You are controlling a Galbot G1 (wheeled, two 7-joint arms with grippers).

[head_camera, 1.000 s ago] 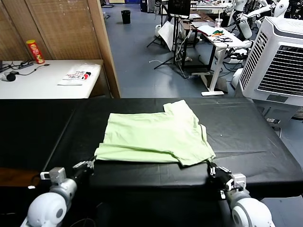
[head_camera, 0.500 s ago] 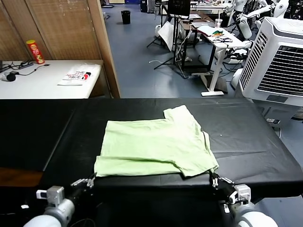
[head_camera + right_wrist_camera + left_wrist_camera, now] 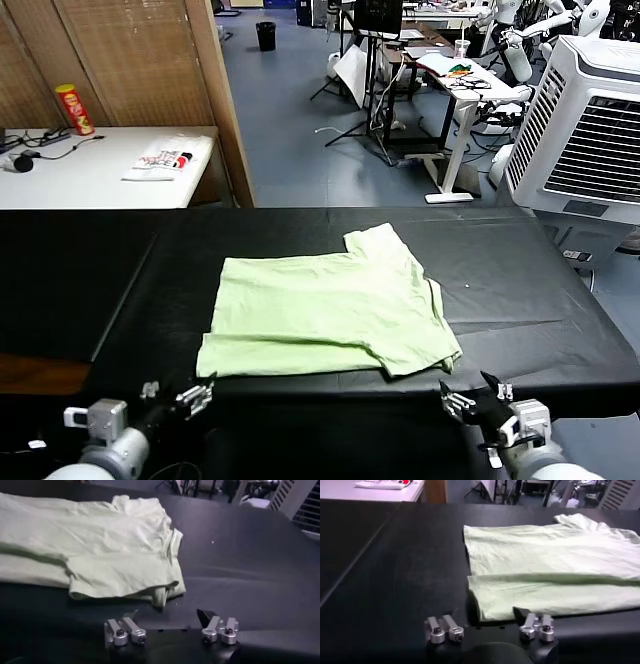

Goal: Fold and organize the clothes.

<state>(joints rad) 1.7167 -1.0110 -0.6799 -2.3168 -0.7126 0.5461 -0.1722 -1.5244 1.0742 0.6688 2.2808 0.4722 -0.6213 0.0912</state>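
The pale green shirt (image 3: 330, 310) lies folded over on the black table (image 3: 520, 280), its doubled front edge close to the table's near side. My left gripper (image 3: 180, 396) hangs open just off the table's front edge, a little short of the shirt's front left corner (image 3: 480, 602). My right gripper (image 3: 470, 402) is open too, just short of the front right corner (image 3: 162, 592). Neither gripper has anything between its fingers, as the left wrist view of the left gripper (image 3: 490, 619) and the right wrist view of the right gripper (image 3: 167, 617) both show. The shirt (image 3: 550, 570) (image 3: 100, 545) rests loose on the cloth.
A white side table (image 3: 90, 180) at the back left carries a folded white printed garment (image 3: 165, 158) and a red can (image 3: 73, 108). A wooden partition (image 3: 215, 100) stands behind the table. A large air cooler (image 3: 585, 120) stands at the right.
Both grippers opened and let go of the shirt's front corners, then drew back toward me off the table's front edge. The shirt settled flat and slid slightly nearer.
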